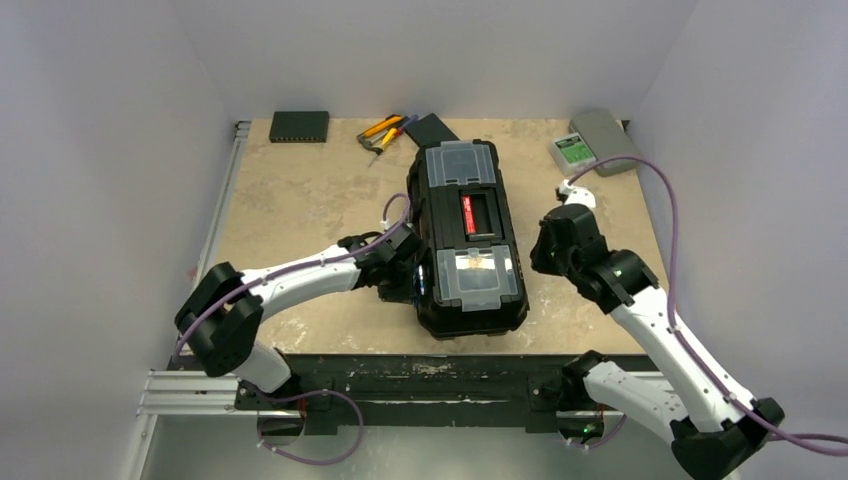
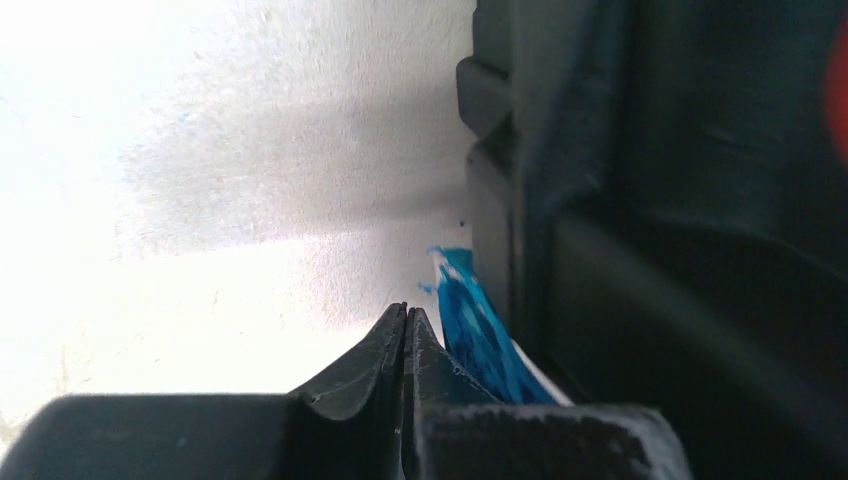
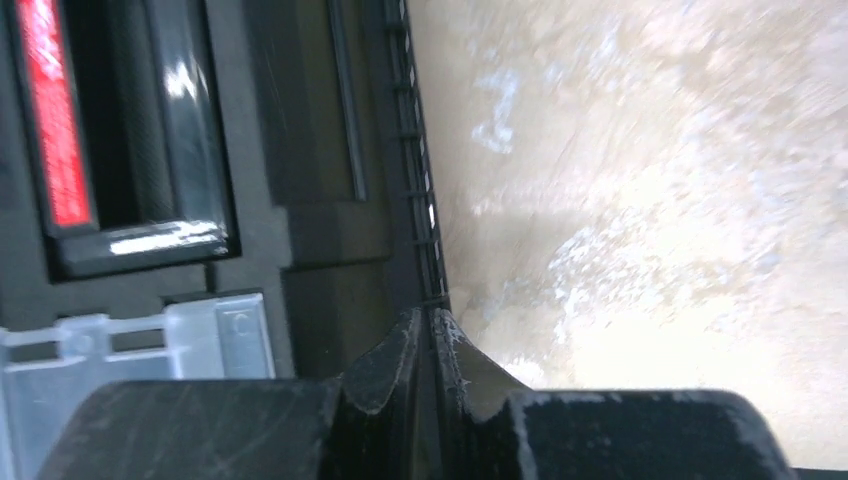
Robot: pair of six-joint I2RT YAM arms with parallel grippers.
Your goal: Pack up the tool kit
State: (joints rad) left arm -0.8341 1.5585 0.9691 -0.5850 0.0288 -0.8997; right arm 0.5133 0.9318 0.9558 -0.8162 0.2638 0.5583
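Observation:
The black toolbox [image 1: 465,235] lies lid-down-shut in the middle of the table, with a red-labelled handle [image 1: 467,213] between two clear-lidded compartments [image 1: 478,275]. My left gripper [image 1: 410,268] is low against its left side; the left wrist view shows the jaws [image 2: 407,312] shut and empty, right beside a blue latch [image 2: 475,320] on the box wall [image 2: 680,200]. My right gripper [image 1: 535,260] hangs at the box's right edge, its jaws [image 3: 425,315] practically together with nothing in them, above the lid rim [image 3: 400,150]. Yellow-black and red-handled tools [image 1: 385,131] lie at the back.
A flat black rectangular box [image 1: 299,125] sits at the back left. A grey case and a small clear box with green contents sit at the back right corner. Another dark flat piece [image 1: 435,128] lies beside the tools. White walls close in the table on three sides.

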